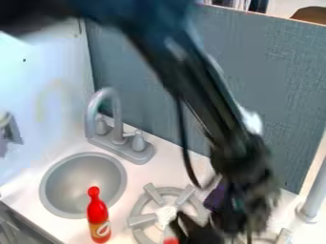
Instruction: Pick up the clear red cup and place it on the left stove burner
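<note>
The black gripper hangs at the lower right, over the right side of a grey stove burner. Close against its left side is a dark purple thing, partly hidden behind it. Something whitish lies at the burner's middle, and a small red thing shows below that at the bottom edge. What the gripper holds, if anything, cannot be made out. A red bottle with a yellow and white label stands upright left of the burner, by the sink's lower right rim.
A round grey sink is at the left, with a grey faucet behind it. A grey-blue panel borders the counter at the back. A grey post stands at the right edge, near the gripper. The counter's front edge runs along the lower left.
</note>
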Available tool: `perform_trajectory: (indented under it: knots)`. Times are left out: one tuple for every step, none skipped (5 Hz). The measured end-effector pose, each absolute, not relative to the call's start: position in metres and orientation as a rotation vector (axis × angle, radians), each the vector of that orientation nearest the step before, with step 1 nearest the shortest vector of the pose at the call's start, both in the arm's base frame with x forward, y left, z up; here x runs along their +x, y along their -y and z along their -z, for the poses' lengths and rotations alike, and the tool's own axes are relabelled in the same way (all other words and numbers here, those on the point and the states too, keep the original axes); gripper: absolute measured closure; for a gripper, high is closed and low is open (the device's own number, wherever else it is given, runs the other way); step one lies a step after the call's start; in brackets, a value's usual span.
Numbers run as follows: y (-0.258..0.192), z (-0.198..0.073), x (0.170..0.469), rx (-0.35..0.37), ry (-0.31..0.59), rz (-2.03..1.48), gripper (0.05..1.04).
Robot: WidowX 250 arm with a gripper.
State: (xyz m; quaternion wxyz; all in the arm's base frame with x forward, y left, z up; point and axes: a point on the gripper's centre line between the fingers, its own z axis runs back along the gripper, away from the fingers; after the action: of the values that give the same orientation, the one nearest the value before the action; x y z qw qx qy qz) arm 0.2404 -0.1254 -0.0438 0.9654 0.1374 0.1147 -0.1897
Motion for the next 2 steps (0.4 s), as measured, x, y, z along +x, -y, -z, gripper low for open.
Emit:
perform_trajectory:
  knots:
    - [0.108,0.025,0.260,0.145,-0.208,0.377,0.987]
    - [0.081,0.017,0.273,0.119,-0.211,0.353,0.987]
